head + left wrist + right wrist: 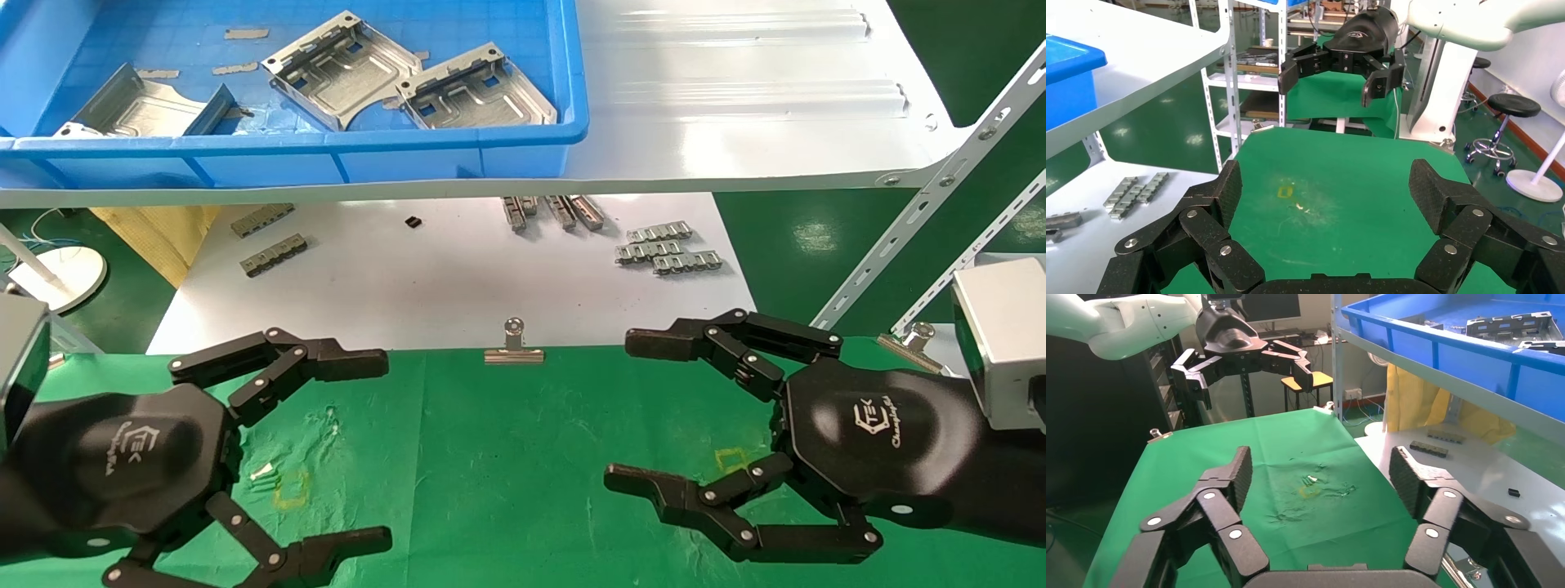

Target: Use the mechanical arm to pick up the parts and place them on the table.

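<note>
Three silvery sheet-metal parts lie in a blue bin [458, 147] on the upper white shelf: one at the left [143, 106], one in the middle [339, 69], one to its right [474, 90]. My left gripper [372, 449] hovers open and empty over the green table [507, 457] at the near left. In the left wrist view its fingers [1220, 193] spread wide over bare cloth [1333, 184]. My right gripper [629, 408] hovers open and empty at the near right. In the right wrist view it spans bare green cloth [1291, 453].
Small grey linked strips [666, 249] and more [270, 237] lie on the lower white board [425, 278]. A metal binder clip [513, 347] holds the cloth's far edge. A slotted white shelf strut [923, 204] slants at the right. Yellow square marks [290, 488] dot the cloth.
</note>
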Motion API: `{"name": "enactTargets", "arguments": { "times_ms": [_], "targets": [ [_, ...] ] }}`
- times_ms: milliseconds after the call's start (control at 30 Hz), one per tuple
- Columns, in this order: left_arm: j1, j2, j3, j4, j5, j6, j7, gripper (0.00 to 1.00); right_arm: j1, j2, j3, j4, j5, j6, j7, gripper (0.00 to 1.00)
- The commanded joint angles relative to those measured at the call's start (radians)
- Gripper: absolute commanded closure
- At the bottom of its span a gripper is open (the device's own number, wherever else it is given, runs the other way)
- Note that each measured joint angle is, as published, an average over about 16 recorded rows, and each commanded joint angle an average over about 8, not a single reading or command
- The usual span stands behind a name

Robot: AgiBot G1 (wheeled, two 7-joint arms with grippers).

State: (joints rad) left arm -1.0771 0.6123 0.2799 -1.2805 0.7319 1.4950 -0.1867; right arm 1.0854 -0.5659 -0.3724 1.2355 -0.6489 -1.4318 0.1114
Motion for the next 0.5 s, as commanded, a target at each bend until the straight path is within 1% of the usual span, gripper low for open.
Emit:
{"name": "enactTargets", "arguments": {
  "times_ms": [33,500],
  "targets": [
    [0.0,0.0,0.0,0.0,0.0,0.0,0.0,0.0,0.0,0.0,0.0,0.0,0.0,0.0,0.0,1.0],
    [0.0,0.0,0.0,0.0,0.0,0.0,0.0,0.0,0.0,0.0,0.0,0.0,0.0,0.0,0.0,1.0]
  ]
}}
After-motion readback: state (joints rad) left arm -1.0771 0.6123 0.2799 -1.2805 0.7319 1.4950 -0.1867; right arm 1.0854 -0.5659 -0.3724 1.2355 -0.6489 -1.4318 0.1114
